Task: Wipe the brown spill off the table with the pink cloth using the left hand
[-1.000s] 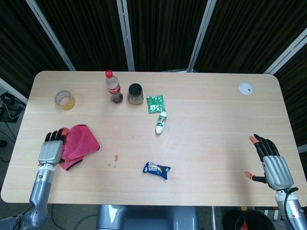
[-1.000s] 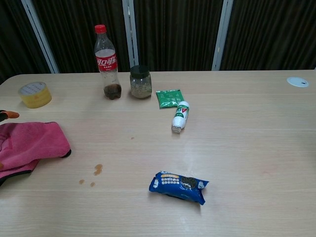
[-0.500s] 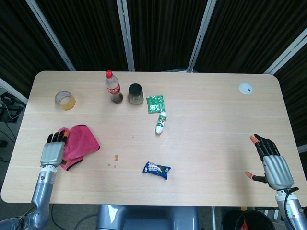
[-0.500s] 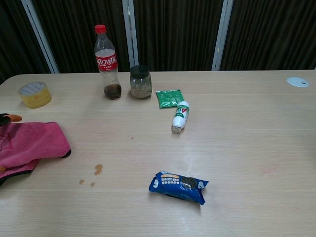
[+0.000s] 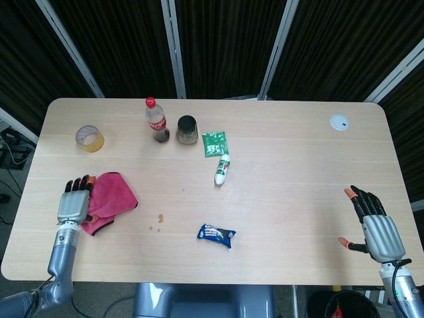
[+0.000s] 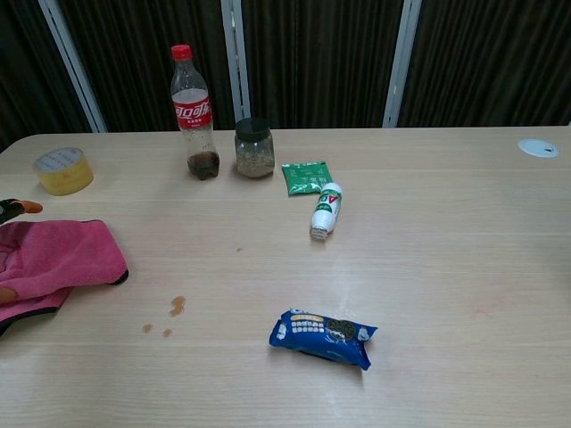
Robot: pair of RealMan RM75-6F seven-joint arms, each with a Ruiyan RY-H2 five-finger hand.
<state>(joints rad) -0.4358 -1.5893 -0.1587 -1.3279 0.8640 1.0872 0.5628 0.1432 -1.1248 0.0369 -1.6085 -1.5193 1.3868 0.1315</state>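
A light wooden table (image 5: pixel 285 199) with rounded corners carries everything. Along its far side stand a yellow tape roll (image 5: pixel 89 138), a cola bottle (image 5: pixel 157 121) with a red cap, and a dark-lidded glass jar (image 5: pixel 187 130) just beside it. A green packet (image 5: pixel 214 144) lies flat near the jar, with a small white tube (image 5: pixel 222 169) on its side just in front. A white disc (image 5: pixel 339 122) sits near the far right corner. At the left edge lies the pink cloth (image 5: pixel 109 200); the brown spill (image 6: pixel 177 307), several small drops, marks the wood between it and a blue snack packet (image 5: pixel 216 234).
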